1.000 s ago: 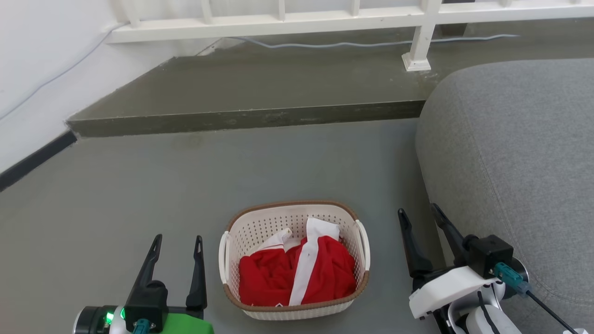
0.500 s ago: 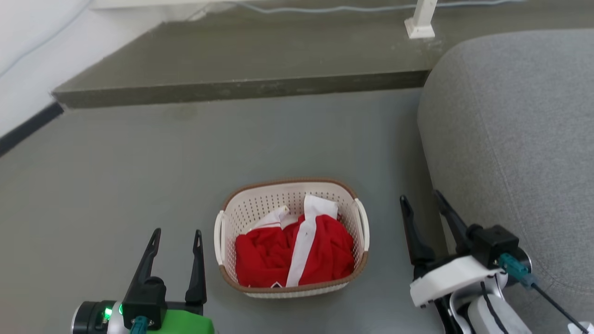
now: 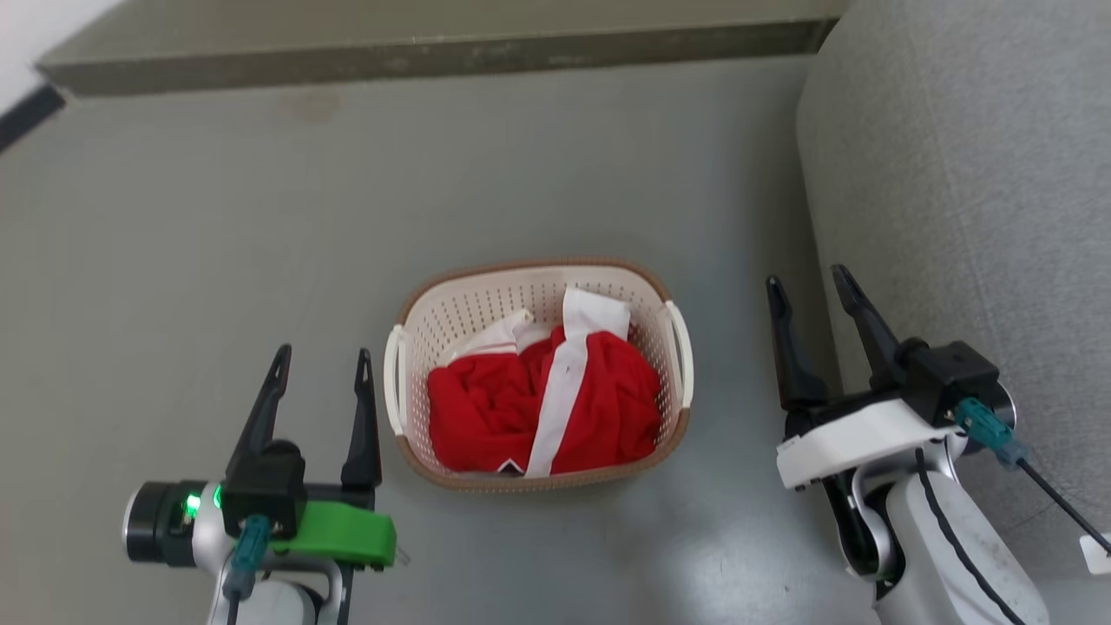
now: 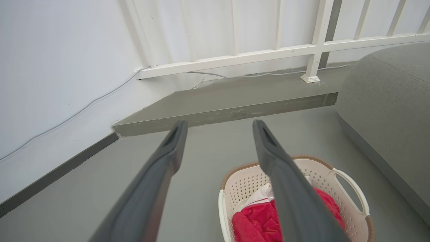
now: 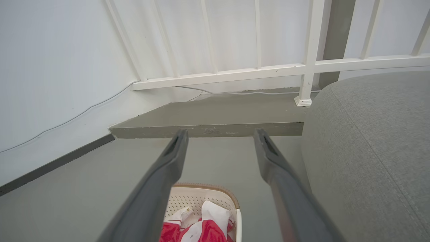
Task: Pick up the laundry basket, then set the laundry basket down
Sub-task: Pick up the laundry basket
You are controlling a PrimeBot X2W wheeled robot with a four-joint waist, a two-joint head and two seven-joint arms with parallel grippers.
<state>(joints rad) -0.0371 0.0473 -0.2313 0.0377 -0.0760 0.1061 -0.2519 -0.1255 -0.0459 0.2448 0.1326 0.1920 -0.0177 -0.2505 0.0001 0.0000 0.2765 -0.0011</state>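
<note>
**Item:** laundry basket [image 3: 473, 308], cream, perforated, brown-rimmed, containing a red-and-white garment [image 3: 486, 417].

**Location:** stood upright on the floor [image 3: 217, 217], nearer its right edge beside the grey seat [image 3: 955, 174], well short of the step [image 3: 434, 52] along the far edge.

**Left pincer** [image 3: 323, 354]: fingers spread wide, empty, just beside the basket's left side, apart from it.

**Right pincer** [image 3: 806, 278]: spread wide, empty, near the basket's right side, apart.

**Status, as judged:** nothing gripped; lift and set-down both outstanding.

Between left gripper [image 3: 323, 354] and right gripper [image 3: 806, 277], laundry basket [image 3: 460, 312] on floor [image 3: 217, 217].
</note>
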